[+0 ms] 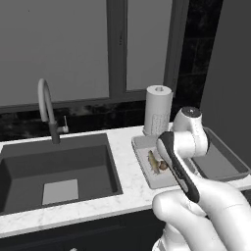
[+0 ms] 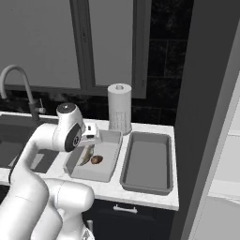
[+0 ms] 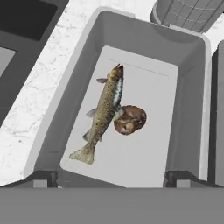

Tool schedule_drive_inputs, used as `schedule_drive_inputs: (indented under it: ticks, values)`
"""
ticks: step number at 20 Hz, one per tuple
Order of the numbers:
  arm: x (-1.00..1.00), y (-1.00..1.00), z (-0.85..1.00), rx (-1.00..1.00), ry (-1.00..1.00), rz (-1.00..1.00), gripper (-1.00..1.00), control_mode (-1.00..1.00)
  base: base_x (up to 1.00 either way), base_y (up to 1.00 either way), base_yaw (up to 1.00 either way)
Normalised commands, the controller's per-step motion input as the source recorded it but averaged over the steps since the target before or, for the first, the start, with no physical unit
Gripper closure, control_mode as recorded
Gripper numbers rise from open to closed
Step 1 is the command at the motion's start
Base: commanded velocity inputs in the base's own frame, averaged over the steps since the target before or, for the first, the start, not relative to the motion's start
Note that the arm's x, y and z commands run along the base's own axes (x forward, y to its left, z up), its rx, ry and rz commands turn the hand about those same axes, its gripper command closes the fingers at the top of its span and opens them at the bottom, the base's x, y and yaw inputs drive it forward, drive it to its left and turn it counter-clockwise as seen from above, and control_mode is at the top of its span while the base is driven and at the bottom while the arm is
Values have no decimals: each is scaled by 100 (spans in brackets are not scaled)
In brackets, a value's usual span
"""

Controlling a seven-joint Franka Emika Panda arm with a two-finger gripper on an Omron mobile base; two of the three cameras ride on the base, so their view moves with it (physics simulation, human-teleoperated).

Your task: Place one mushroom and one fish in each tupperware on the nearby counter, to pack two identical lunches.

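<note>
White, faintly marbled stone makes up the tabletop (image 1: 128, 179), which carries a dark sunken sink (image 1: 59, 171) with a curved grey faucet (image 1: 48, 110) behind it. To the right of the sink, two grey tupperware containers lie side by side. The left tupperware (image 3: 70, 105) holds a slim grey-olive fish (image 3: 105, 111) and a small round brown mushroom (image 3: 130, 119); the fish lies along the container's length, and the mushroom touches the fish's flank on the side toward the other container. The right tupperware (image 2: 146, 165) sits just beside the first, near the tabletop's right end. A white paper towel roll (image 2: 119, 108) stands upright behind the left tupperware, close to the dark backsplash. The gripper (image 3: 111, 177) hangs above the near end of the left tupperware, pointing down into it; its two dark fingertips (image 3: 43, 178) show at the bottom of the hand view, one over each side wall of the container. The jaws are spread wide apart and hold nothing. In the right base view the white arm bends over the sink side of the left tupperware.
</note>
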Motion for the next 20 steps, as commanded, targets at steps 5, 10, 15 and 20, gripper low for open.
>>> schedule_drive_inputs:
  ticks: [5,10,15,20]
  values:
    - [-100,-1,70,0,-19,0,-100,-100,0,0,0]
    - [-100,0,94,0,-24,0,-100,-100,0,0,0]
    - [-100,0,76,0,-17,0,-100,-100,0,0,0]
    - [-100,4,2,0,-1,0,-100,-100,0,0,0]
